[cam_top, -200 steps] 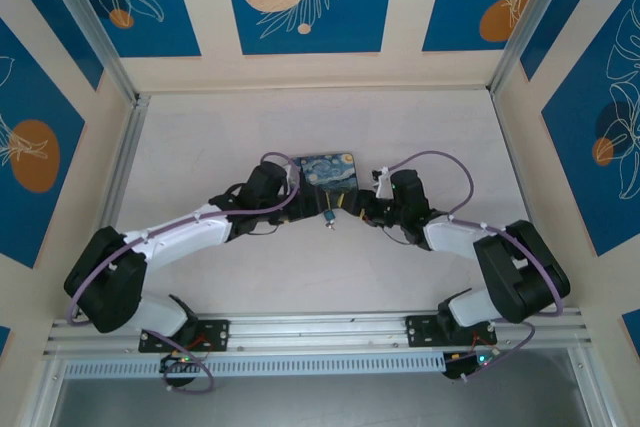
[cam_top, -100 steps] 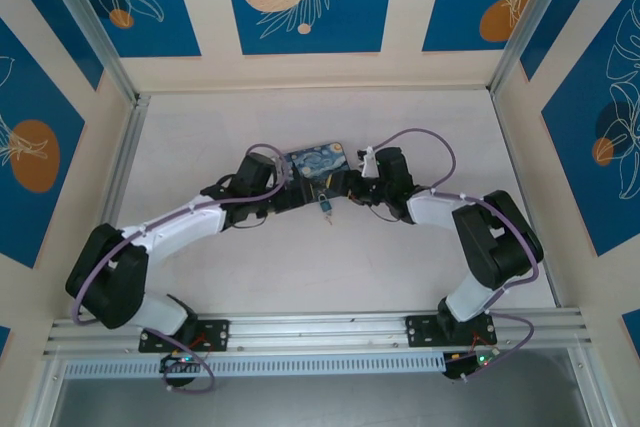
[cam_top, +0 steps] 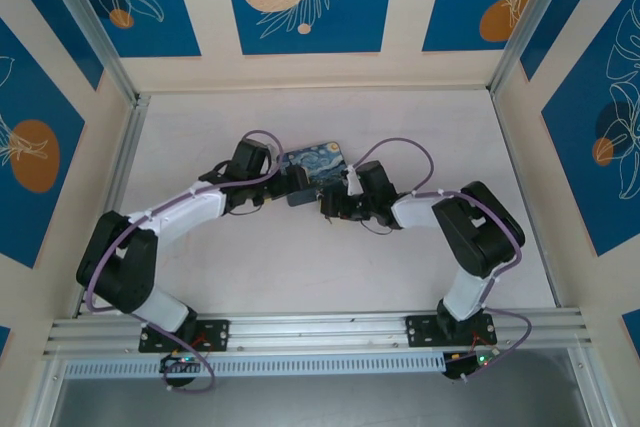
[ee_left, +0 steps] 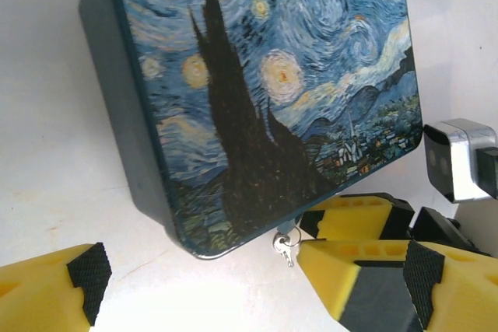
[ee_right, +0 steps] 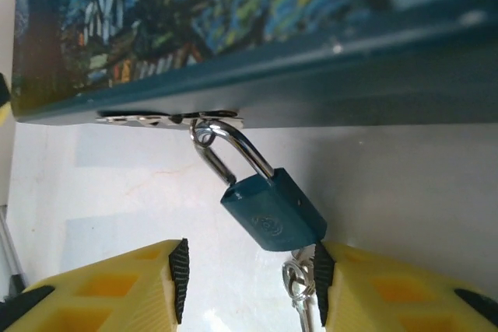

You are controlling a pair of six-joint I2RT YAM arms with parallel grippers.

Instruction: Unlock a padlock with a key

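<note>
Now the shut rectangular night-sky box (ee_left: 272,99) bears a teal, silver-shackled padlock (ee_right: 272,211). Both left gripper (ee_left: 255,281) and right gripper (ee_right: 250,281) gape.

Key (ee_right: 300,295) blurry, partly cut off at btm edge.

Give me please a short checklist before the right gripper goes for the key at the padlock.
1. Padlock hanging on the box, shackle closed: ok.
2. Key seated in the padlock: ok.
3. Right gripper jaws open, straddling the padlock's lower end: ok.
4. Right gripper gripping the key: not ok.
5. Left gripper steadying the box: not ok, jaws wide open, holding nothing.
</note>
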